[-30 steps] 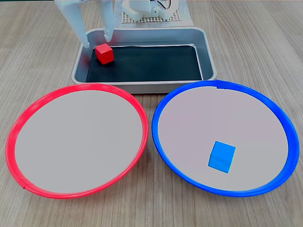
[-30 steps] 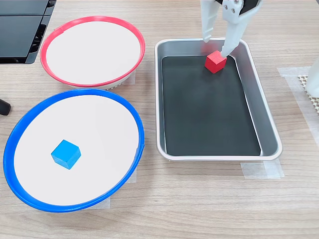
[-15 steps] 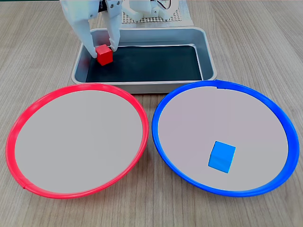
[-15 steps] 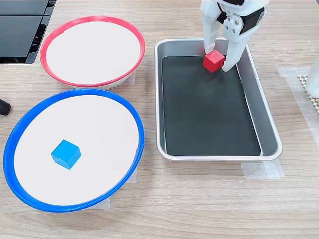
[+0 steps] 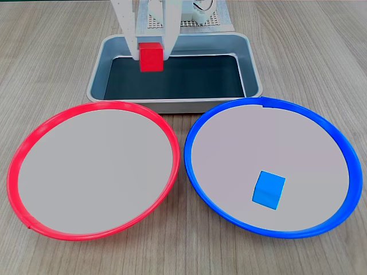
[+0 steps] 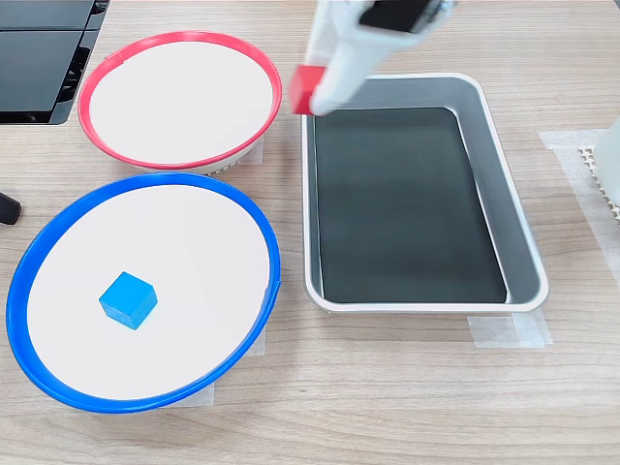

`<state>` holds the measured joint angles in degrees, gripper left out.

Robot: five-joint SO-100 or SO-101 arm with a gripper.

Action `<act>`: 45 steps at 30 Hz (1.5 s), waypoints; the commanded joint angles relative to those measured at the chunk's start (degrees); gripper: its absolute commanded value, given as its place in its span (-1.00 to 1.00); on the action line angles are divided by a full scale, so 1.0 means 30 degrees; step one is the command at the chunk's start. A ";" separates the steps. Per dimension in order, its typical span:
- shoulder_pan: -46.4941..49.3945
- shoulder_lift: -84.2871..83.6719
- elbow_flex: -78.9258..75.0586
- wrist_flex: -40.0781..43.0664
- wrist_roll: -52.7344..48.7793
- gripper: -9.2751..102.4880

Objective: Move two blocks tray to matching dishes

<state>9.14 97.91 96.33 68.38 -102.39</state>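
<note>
My white gripper (image 5: 152, 56) (image 6: 312, 92) is shut on the red block (image 5: 151, 58) (image 6: 303, 89) and holds it in the air above the grey tray (image 5: 252, 69) (image 6: 484, 111). In a fixed view the block hangs over the tray's left rim, toward the red-rimmed dish (image 5: 92, 169) (image 6: 179, 97). The blue block (image 5: 269, 189) (image 6: 128, 299) lies inside the blue-rimmed dish (image 5: 272, 163) (image 6: 145, 291). Nothing lies on the tray's black bottom or in the red-rimmed dish.
The arm's base and a white mesh pad (image 5: 189, 20) stand behind the tray. A black device (image 6: 39, 58) lies at the top left beside the red-rimmed dish. Tape strips (image 6: 509, 331) hold the tray down on the wooden table.
The gripper closed on the red block in the tray's far corner, lifted it off the black bottom and carried it sideways toward the red-rimmed dish. The blue block stayed put.
</note>
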 commanded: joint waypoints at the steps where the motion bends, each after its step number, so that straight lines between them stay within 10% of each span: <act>1: -0.0586 -0.1201 -0.2959 -0.2842 0.6914 -0.84; 22: 0.1846 -0.7148 -0.2490 -1.0518 0.4951 -0.47; 26: 0.1318 -0.3691 0.0264 -1.4033 1.0986 -0.84; 35: -0.0059 0.8877 1.3857 -2.5371 3.3164 -0.84; 40: -0.2285 1.9365 2.3906 -2.3379 3.6475 -0.84; 45: -0.2930 2.4463 2.5605 -1.5762 3.6270 -0.84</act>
<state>1.23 167.87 172.79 11.07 6.15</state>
